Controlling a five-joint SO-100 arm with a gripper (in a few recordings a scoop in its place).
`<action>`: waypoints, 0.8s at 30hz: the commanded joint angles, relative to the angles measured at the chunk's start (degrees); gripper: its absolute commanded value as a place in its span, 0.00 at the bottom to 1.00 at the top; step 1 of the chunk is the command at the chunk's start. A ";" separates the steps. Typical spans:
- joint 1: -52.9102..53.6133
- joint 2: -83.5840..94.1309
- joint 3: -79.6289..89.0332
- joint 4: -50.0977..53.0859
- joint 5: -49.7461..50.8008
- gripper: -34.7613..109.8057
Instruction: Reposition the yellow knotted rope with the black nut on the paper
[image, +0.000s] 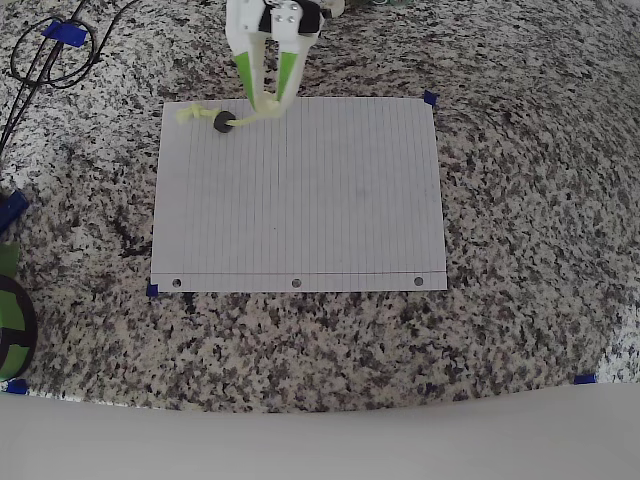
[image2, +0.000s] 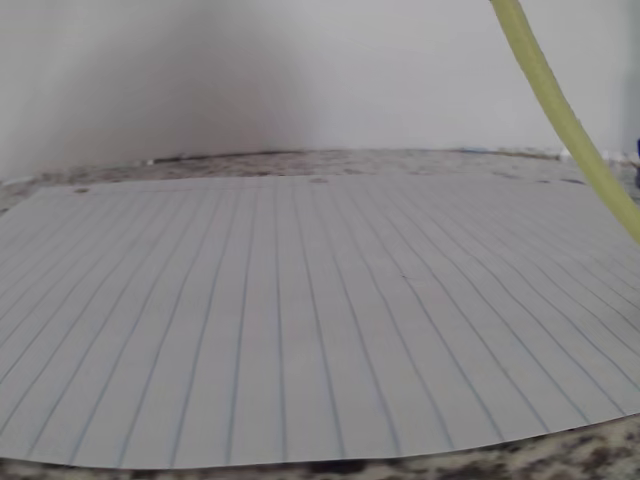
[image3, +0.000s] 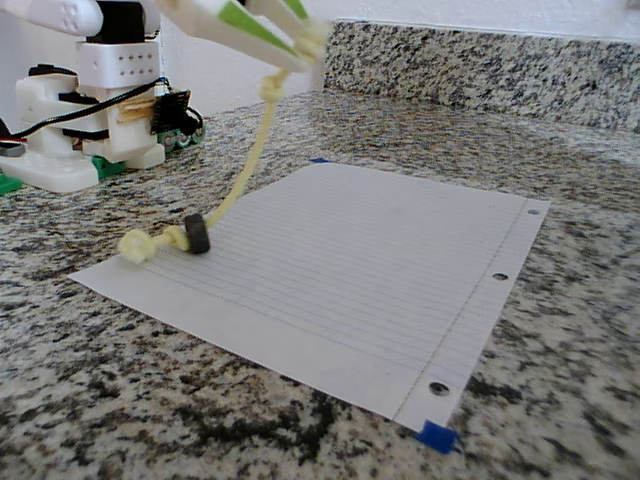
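A: Judging by the sag, the yellow knotted rope (image3: 243, 170) is light and limp. It hangs slack from the claw (image3: 300, 45), which pinches its upper end between closed fingers above the desk (image3: 560, 150).

B: And the low end?

A: Below the claw and to its left in the fixed view, the tail lies on the paper (image3: 350, 270) near a corner, with the black nut (image3: 196, 234) threaded on beside an end knot. The nut is probably the only real weight, so I expect it to drag or swing when the claw moves.

B: Where would you hold it?

A: At a knot. The cord looks smooth, and a knot should stop it slipping through the fingers.

B: Do the views differ?

A: Yes. The overhead view places the rope (image: 205, 117) and nut (image: 224, 122) left of the claw (image: 268, 100), at the paper's (image: 300, 200) far edge. The wrist view gives a strand of rope (image2: 565, 120) crossing to the right, over the lined paper (image2: 300, 320).
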 joint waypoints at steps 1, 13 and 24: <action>-2.02 0.79 1.32 -2.37 4.83 0.24; -9.05 8.17 13.97 -5.45 15.73 0.24; -14.06 9.05 14.24 -3.78 23.20 0.24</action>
